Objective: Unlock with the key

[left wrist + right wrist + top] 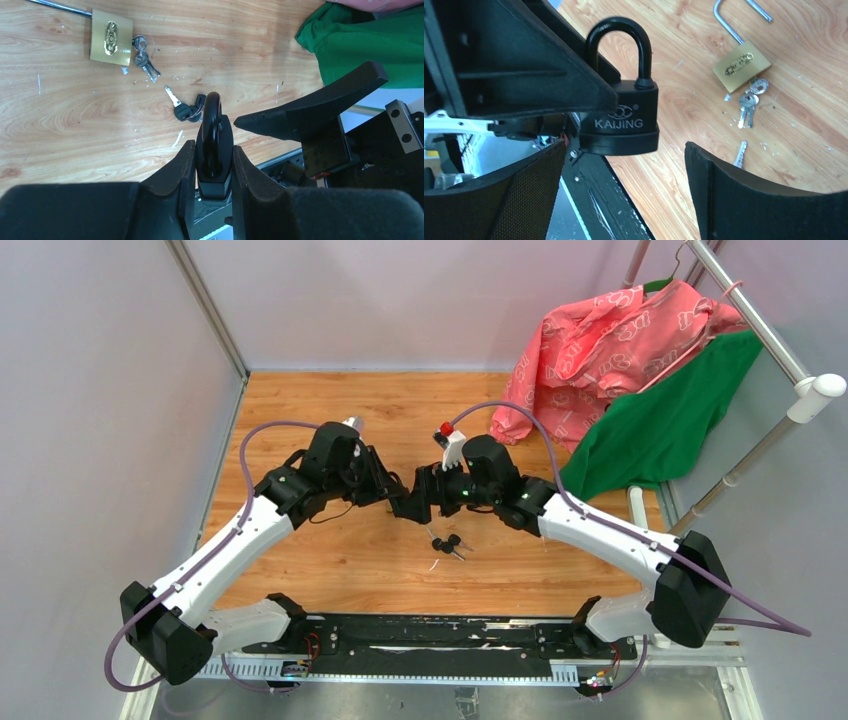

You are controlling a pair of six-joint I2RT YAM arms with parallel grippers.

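Clamping the black padlock (620,120) by its body, the left hand (209,165) held it above the wooden surface (75,115). The right hand (624,152) faced it with fingers (744,200) wide apart. The black-headed key (181,107) lay on the surface below.

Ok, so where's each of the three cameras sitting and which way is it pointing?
Top external: above and behind the bases, looking down on the wooden table; both arms show whole.
Left wrist: on the left arm, looking along the left gripper, shut on the black padlock; its two fingers show.
Right wrist: on the right arm, facing that padlock's front; the open right gripper frames it below.
Shared: both wrist views show the brass padlock and silver keys beside it.
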